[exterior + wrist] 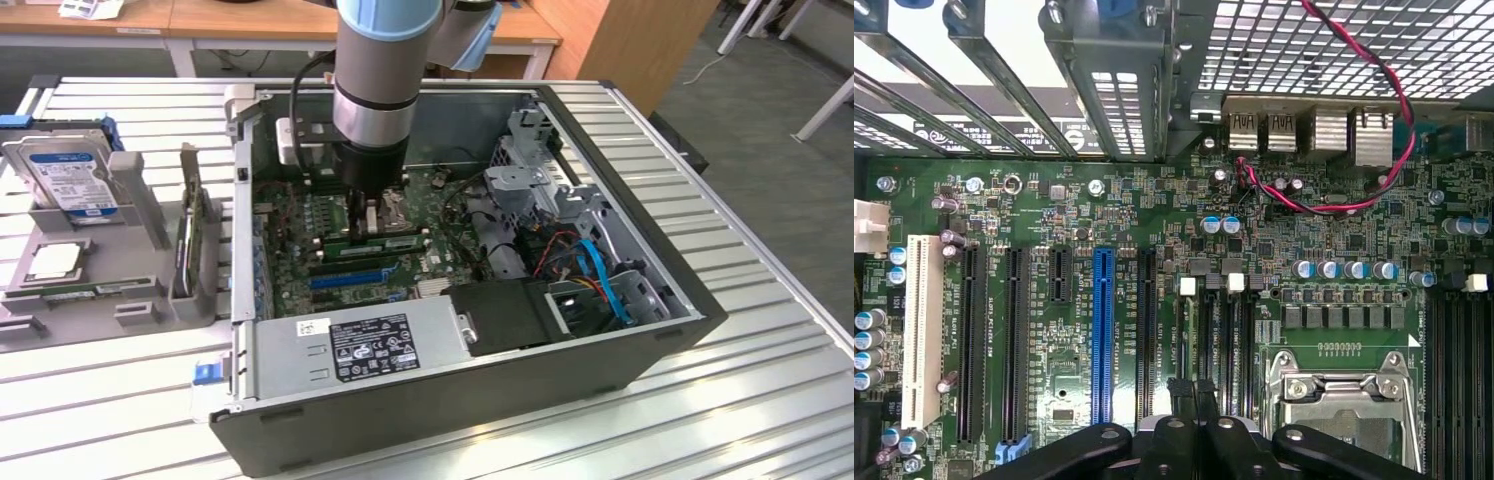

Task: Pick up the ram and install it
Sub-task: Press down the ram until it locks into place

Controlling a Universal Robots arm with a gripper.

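Observation:
My gripper is down inside the open computer case, low over the motherboard. In the wrist view its dark fingertips meet, shut, right over the memory slots beside the processor socket. In the exterior view a thin green ram stands along those slots just below the gripper. I cannot tell whether the fingertips pinch it or only rest on it. Another thin green stick lies in the grey holder at the exterior view's left.
The holder also carries a silver hard drive, a standing green expansion card and a square chip. Inside the case are a power supply, drive cage and blue cables. A red-black wire loops near the rear ports.

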